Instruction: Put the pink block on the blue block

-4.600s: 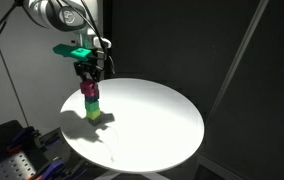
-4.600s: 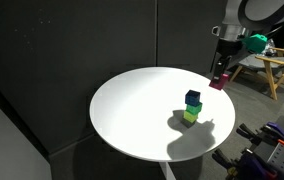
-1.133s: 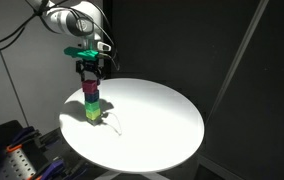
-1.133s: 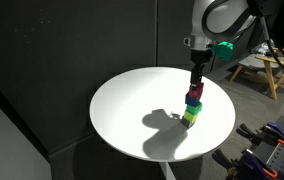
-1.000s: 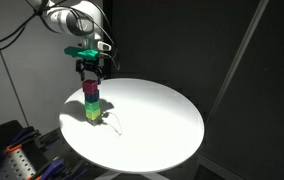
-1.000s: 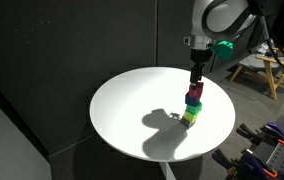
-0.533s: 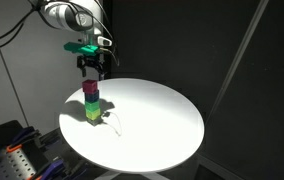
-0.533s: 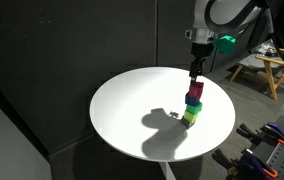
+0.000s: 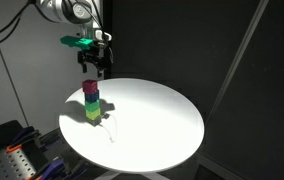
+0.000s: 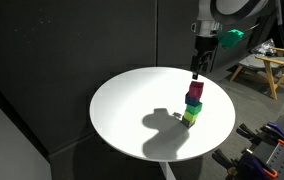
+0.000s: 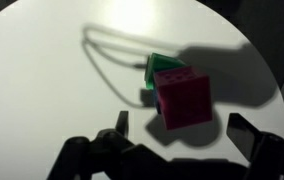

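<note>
The pink block [image 9: 90, 90] tops a stack near the edge of the round white table [image 9: 157, 125]. The blue block [image 9: 90, 99] lies directly under it, over a green cube [image 9: 91, 107] and a yellow-green cube [image 9: 92, 116]. In the other exterior view the same stack shows pink block [image 10: 196, 91] over blue block [image 10: 193, 101]. My gripper [image 9: 93, 71] hangs open well above the stack, holding nothing. In the wrist view the pink block [image 11: 182, 95] sits below and between the spread fingers of the gripper [image 11: 182, 128], apart from both; it hides the blue block.
Black curtains stand behind the table [image 10: 132, 110]. A tool rack [image 9: 12, 155] sits low beside the table. A wooden chair [image 10: 264, 65] is off to the side. The stack stands close to the table's edge; the remaining tabletop is bare white.
My open gripper has risen from the pink block, which stays on the stack. The stack has not moved.
</note>
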`<state>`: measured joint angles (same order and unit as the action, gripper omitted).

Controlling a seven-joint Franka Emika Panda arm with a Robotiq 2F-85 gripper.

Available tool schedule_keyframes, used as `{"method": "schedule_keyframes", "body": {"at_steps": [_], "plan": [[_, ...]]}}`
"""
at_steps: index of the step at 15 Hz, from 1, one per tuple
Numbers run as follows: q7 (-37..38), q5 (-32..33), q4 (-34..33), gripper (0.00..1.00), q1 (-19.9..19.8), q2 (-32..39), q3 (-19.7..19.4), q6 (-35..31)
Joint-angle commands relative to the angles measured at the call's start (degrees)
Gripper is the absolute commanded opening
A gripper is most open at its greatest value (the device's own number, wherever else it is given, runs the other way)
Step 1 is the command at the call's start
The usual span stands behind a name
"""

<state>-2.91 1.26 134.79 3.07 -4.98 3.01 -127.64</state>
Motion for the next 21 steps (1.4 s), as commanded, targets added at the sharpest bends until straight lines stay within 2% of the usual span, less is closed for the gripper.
{"method": "schedule_keyframes", "body": {"at_steps": [1, 9, 21], "plan": [[5.21, 2.52, 1.53, 1.00, -0.62, -3.49, 0.01, 2.52], [8.68, 3.12, 4.16, 1.00, -0.89, -8.69, 0.11, 4.70], [6.21, 0.96, 7.63, 1.00, -1.38, -16.13, -0.88, 7.05]]}}
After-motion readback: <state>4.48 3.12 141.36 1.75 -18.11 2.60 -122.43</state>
